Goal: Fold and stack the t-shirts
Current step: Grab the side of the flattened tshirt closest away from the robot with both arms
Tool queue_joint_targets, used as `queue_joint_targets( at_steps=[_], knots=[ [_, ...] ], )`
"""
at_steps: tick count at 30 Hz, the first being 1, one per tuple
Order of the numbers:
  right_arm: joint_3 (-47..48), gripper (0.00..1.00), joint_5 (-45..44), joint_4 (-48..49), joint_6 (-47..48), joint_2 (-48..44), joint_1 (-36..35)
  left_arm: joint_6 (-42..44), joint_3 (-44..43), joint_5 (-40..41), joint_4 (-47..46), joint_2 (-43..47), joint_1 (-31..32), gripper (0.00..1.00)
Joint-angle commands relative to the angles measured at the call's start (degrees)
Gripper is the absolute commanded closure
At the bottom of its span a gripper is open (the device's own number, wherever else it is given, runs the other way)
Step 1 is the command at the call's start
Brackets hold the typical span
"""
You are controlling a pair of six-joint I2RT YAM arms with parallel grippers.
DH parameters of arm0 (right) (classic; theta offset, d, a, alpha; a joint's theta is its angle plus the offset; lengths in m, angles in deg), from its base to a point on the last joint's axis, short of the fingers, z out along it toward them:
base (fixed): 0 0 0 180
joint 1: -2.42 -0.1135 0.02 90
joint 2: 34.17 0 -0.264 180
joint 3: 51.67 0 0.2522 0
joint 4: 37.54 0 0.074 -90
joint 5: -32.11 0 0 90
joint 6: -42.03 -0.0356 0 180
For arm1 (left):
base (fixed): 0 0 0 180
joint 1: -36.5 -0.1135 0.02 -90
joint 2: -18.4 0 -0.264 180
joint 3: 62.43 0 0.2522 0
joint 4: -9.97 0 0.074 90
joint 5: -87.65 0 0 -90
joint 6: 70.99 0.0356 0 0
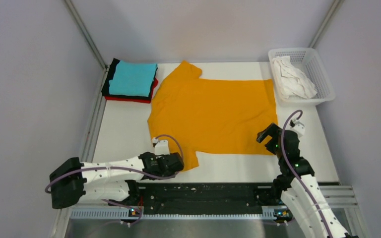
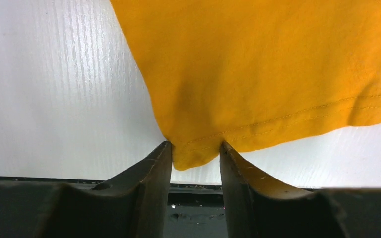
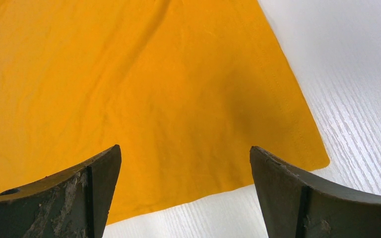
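- Orange shirt (image 1: 218, 114) lies flat, mid-table. Long axis runs left-right in the top view, with the neck end left and the bottom hem right.
- One sleeve points to the far edge, the other to the near edge.
- Left gripper (image 1: 178, 162) is at the near sleeve. In the left wrist view, its fingers (image 2: 151, 168) are closing on the sleeve corner of the orange shirt (image 2: 258, 64), cloth not yet pinched between them.
- Right gripper (image 1: 270, 135) is over the near hem corner, jaws wide apart, nothing between them. Right wrist view shows that corner of the orange shirt (image 3: 129, 99) just ahead of the gripper (image 3: 186, 148); contact with the cloth can't be judged.
- Far-left corner: folded stack, cyan shirt (image 1: 131, 78) on top, red shirt (image 1: 129, 99) and black shirt (image 1: 111, 74) edges showing under it. The stack sits just beside the orange shirt's neck end.
- Far-right: white shirt (image 1: 291, 79) crumpled in a basket (image 1: 303, 102), close to the hem's far corner.
- Table (image 1: 124, 134) is white with a fine grain; a black rail (image 1: 203, 193) runs along the near edge at the arm bases.
- Plain grey walls (image 1: 30, 99) on three sides, with metal posts in the far corners.
- Orange cloth: solid colour, mostly smooth, faint creases, double stitch line along the sleeve hem and a stitch line along the bottom hem.
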Motion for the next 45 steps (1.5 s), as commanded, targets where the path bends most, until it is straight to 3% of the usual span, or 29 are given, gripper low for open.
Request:
queue_joint_targets(
  at_steps=[1,2,5,6,14,18,21,25,34,38,45],
  knots=[
    [0.73,0.01,1.13,0.58,0.03,-0.16,0.01,0.15,0.62,0.28,-5.71,-3.95,-0.51,0.62],
    [1.06,0.01,1.97,0.73,0.08,-0.21,0.02,0.08,0.51,0.45,-5.83,-4.68,-0.52,0.68],
    [2.88,0.01,1.98,-0.97,0.16,-0.16,0.06,-1.06,0.59,1.37,-5.38,-5.06,-0.52,0.98],
    [3.61,0.01,1.39,-2.12,0.08,-0.12,0.03,-1.1,0.59,1.61,-5.31,-4.69,-0.52,1.0],
    [9.68,0.01,0.15,-12.24,-2.88,5.14,0.03,1.7,4.3,2.17,-8.77,4.86,-0.52,1.0],
    [12.81,0.01,-8.07,-19.05,-9.6,11.25,0.04,4.76,6.32,2.47,-12.51,10.6,-0.52,1.0],
    [11.47,0.01,-12.7,-20.67,-15.77,11.79,0.08,6.47,6.36,3.61,-13.72,13.36,-0.52,1.0],
    [7.53,0.02,-12.61,-18.49,-20.05,9.51,0.02,8.56,5.93,5.22,-13.42,15.27,-0.59,1.0],
    [0.55,0.13,-11.64,-12.17,-21.51,7.68,0.02,9.55,5.21,6.5,-16.36,14.66,-0.6,1.0],
    [-0.28,0.27,-12.02,-9.48,-20.39,9.03,0.08,9.52,4.64,7.14,-16.63,14.29,-0.69,1.0],
    [-1.84,0.4,-12.35,-3.38,-18.85,12.5,0.04,9.1,4.26,8.03,-17.35,13.97,-1.23,1.0]
  ],
)
